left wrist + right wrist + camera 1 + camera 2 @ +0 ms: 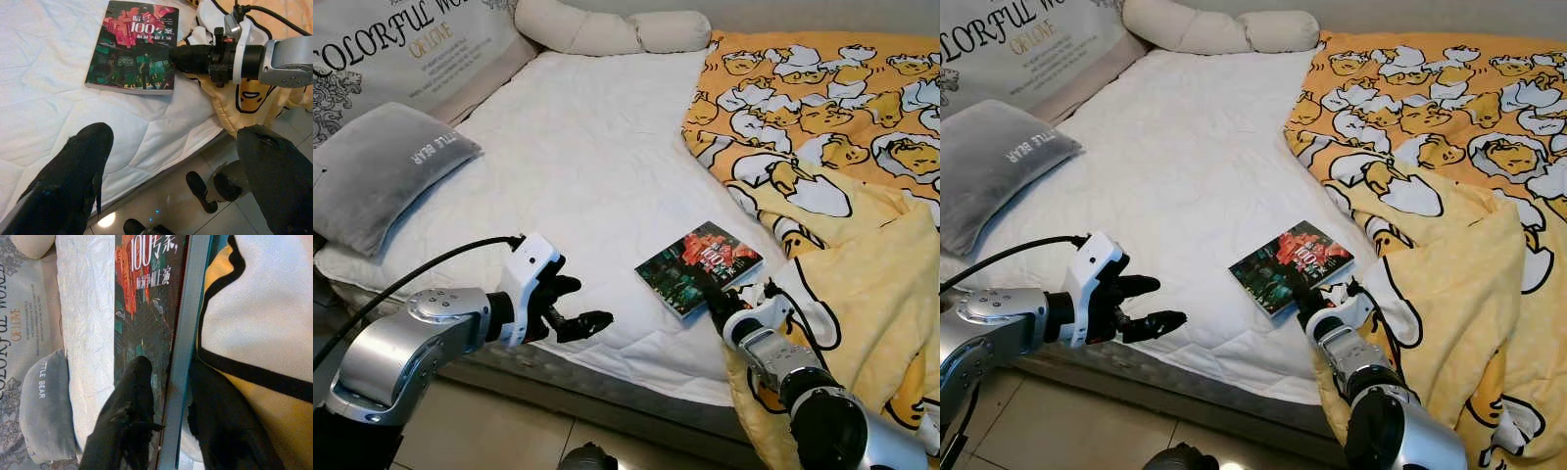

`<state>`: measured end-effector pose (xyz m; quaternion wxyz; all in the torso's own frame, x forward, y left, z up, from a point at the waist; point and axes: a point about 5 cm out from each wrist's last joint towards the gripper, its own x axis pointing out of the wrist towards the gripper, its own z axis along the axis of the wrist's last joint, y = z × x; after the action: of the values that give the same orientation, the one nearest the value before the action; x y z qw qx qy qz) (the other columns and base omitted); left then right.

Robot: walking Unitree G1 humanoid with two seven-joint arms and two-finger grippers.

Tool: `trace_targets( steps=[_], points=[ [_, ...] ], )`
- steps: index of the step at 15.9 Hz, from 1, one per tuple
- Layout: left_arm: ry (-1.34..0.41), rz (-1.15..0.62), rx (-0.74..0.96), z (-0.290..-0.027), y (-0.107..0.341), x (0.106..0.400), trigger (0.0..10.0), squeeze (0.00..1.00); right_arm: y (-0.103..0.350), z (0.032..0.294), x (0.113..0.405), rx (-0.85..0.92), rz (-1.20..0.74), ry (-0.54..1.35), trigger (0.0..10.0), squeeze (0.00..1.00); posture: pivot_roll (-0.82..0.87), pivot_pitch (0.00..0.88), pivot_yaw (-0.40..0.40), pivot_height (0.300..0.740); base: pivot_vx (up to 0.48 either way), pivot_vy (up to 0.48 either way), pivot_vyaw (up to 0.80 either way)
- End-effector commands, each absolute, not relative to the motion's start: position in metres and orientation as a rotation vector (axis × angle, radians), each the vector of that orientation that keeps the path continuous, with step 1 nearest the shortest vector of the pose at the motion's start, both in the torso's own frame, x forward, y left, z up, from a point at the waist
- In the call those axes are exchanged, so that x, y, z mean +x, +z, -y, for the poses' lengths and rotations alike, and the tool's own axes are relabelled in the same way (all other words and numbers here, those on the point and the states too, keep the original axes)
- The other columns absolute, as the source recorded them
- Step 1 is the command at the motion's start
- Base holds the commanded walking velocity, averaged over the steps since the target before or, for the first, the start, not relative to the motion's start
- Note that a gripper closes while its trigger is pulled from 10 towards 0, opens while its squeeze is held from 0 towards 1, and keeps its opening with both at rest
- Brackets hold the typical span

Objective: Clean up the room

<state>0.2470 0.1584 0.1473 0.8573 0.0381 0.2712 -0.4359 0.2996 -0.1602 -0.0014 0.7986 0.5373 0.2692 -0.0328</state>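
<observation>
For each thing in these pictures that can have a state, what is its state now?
Book: closed, lying flat on the white mattress, its near edge between the right gripper's fingers.
Right gripper: fingers closed around the book's edge.
Left gripper: open, holding nothing, near the bed's edge.
Yellow blanket: rumpled, hanging over the bed's side.
Grey pillow: lying flat.

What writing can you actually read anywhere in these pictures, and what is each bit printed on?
"COLORFUL WO…" (cut off), with "OF LOVE" beneath: large printed cushion at the head of the bed; its smaller lines are too small to read.
"LITTLE BEAR": grey pillow.
"100": book cover; the characters around it are too blurred to read with certainty.
</observation>
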Motion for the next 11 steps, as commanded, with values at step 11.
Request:
trace_targets(
  steps=[11],
  points=[
    [-0.772,-0.388,-0.035,-0.155,0.151,0.279,10.0,0.00,0.038,0.176,0.328,0.987,-0.447,0.153,0.0,0.00,0.16,0.000,0.038,0.740,0.000,0.000,0.00]
  ],
)
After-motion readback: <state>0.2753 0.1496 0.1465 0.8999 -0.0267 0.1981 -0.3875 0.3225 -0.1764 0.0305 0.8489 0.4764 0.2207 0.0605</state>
